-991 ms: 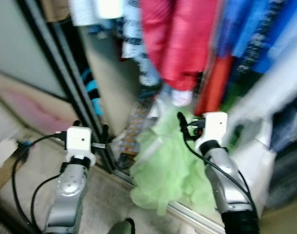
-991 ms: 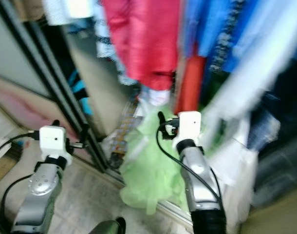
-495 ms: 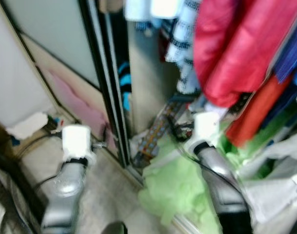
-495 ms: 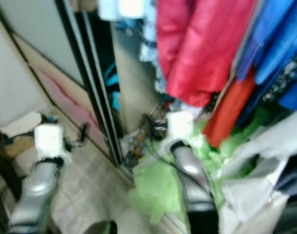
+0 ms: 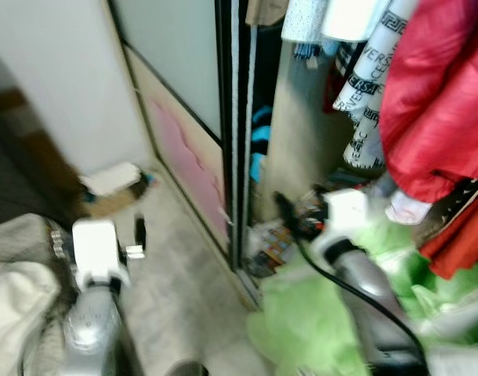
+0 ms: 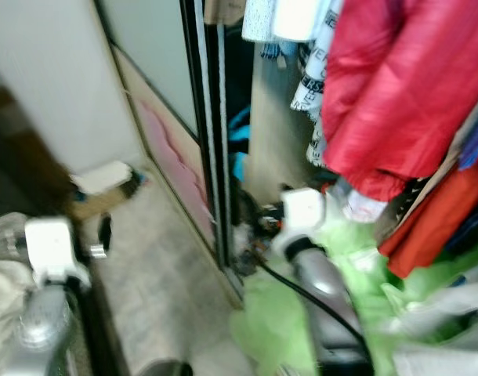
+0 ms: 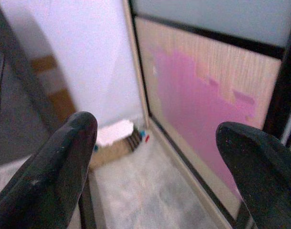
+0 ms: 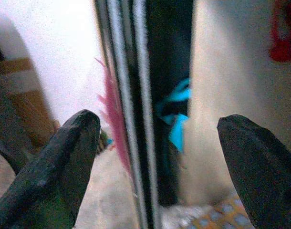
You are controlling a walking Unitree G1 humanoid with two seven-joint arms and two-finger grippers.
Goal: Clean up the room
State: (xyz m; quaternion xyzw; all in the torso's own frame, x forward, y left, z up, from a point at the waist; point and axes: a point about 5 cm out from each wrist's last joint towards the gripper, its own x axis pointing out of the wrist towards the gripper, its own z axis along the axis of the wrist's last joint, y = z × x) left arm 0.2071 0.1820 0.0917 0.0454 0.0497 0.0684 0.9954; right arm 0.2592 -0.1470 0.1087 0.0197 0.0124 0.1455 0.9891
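A light green cloth lies heaped on the floor at the wardrobe's threshold, under my right arm. Above it a red jacket hangs beside a white garment with black print. My right gripper is held out above the green cloth toward the wardrobe's dark opening, open and holding nothing. My left gripper hovers over the pale floor outside the wardrobe, open too, with nothing between its fingers. The eye views are blurred.
The black sliding-door frame stands upright between my arms, with a pink-stained wooden panel to its left. A white-topped box sits by the wall. Grey-beige fabric bulks at lower left. A patterned item lies at the threshold.
The camera has swung left: the wardrobe and hanging clothes have slid to the right, and the wall, box and grey fabric have come into view. Both arms keep their pose.
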